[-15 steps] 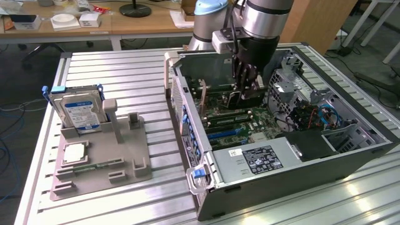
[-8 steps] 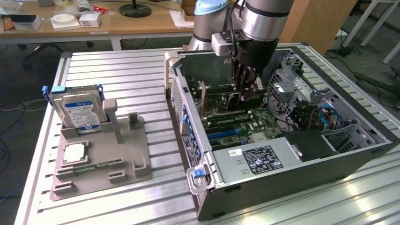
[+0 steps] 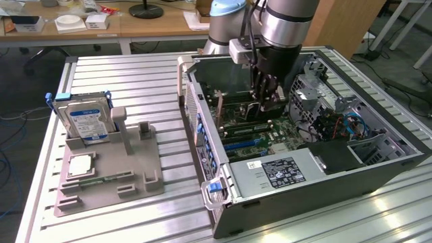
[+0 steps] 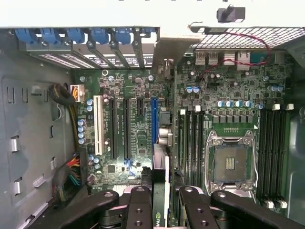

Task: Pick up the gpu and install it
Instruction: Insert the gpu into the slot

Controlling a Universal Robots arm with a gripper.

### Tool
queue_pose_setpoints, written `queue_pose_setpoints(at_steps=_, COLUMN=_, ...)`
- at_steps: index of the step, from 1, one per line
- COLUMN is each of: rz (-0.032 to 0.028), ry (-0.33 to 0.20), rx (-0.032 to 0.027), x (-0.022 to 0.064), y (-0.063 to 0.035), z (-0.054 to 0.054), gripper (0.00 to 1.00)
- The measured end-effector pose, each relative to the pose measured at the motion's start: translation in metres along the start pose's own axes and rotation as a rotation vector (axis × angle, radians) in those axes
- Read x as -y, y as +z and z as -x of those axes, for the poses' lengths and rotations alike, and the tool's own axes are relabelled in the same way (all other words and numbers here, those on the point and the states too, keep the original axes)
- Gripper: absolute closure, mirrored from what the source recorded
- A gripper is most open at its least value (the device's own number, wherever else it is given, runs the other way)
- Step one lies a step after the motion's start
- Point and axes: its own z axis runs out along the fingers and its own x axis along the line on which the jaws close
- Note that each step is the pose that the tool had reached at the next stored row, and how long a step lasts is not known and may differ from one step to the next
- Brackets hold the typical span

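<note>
At the left of the exterior view, the grey holder point(image 3: 108, 174) sat on the slatted surface point(image 3: 135, 76). The silver hard drive point(image 3: 84, 120) stood upright at its back, a processor chip point(image 3: 80, 165) lay flat in front, and the narrow green memory stick point(image 3: 102, 178) lay beside that; none of these 3 were touched. In the middle of the frame the open computer case point(image 3: 304, 182) lay on its side. The 1 arm point(image 3: 287, 20) reached down into it from the upper centre, so the gripper point(image 3: 265, 104) hung low over the motherboard point(image 4: 138, 109), to the right of the case's slotted rear wall. The wrist view showed the 2 fingers point(image 4: 139, 205) drawn narrow onto the gpu point(image 4: 161, 176), seen edge-on as a thin dark card between them with a green logo near the grip. The card pointed toward the expansion slots, close beside the blue slot point(image 4: 154, 119). By that, the pick-up looked done, and the carry into the case as well. What remained, in my judgement, was the seating. The card did not seem pressed home yet, though whether it already touched a slot could not be told.
</note>
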Motion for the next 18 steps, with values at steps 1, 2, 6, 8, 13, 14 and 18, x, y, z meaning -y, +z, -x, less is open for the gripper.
queue_pose_setpoints(at_steps=1, rz=-0.0001, ry=0.0, rx=0.0001, x=0.0, y=0.0002, z=-0.001, gripper=0.73)
queue_pose_setpoints(at_steps=2, rz=0.0, ry=0.0, rx=0.0001, x=0.0, y=0.0004, z=-0.001, gripper=0.73)
queue_pose_setpoints(at_steps=6, rz=0.0, ry=0.0, rx=0.0, x=-0.0001, y=0.0028, z=-0.003, gripper=0.73)
queue_pose_setpoints(at_steps=8, rz=-0.0001, ry=0.0, rx=0.0001, x=-0.0001, y=0.0057, z=-0.003, gripper=0.73)
queue_pose_setpoints(at_steps=13, rz=0.0, ry=0.0, rx=0.0005, x=-0.0003, y=0.0141, z=-0.004, gripper=0.73)
queue_pose_setpoints(at_steps=14, rz=0.0, ry=0.0, rx=0.0005, x=-0.0004, y=0.0159, z=-0.004, gripper=0.73)
queue_pose_setpoints(at_steps=18, rz=0.0001, ry=0.0, rx=0.0009, x=-0.0004, y=0.0185, z=-0.004, gripper=0.73)
